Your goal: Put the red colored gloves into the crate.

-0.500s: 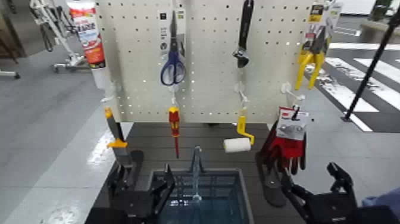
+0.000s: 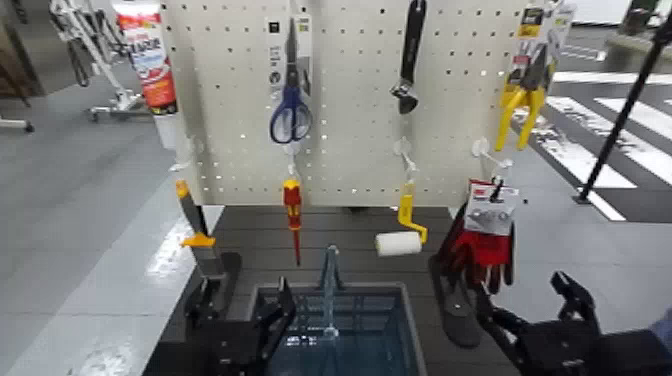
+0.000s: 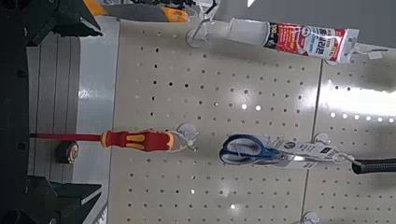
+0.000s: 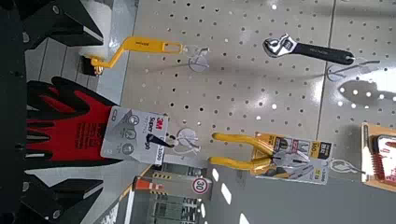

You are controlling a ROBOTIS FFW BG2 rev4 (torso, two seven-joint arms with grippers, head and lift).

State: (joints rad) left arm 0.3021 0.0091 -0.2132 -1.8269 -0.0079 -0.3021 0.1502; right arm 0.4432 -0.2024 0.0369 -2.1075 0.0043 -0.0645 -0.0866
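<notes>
R grip (image 2: 530,300) open, empty; gloves (image 4: 67,126) ahead.
Centre jaws on gloves b4 closing (mind the hook (image 4: 186,141)).

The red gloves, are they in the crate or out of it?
Out: the red gloves hang by their card from a hook on the pegboard, beyond the crate.

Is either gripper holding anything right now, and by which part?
Nothing is held: the left gripper and the right gripper are both open, and the red gloves hang from their hook.
</notes>
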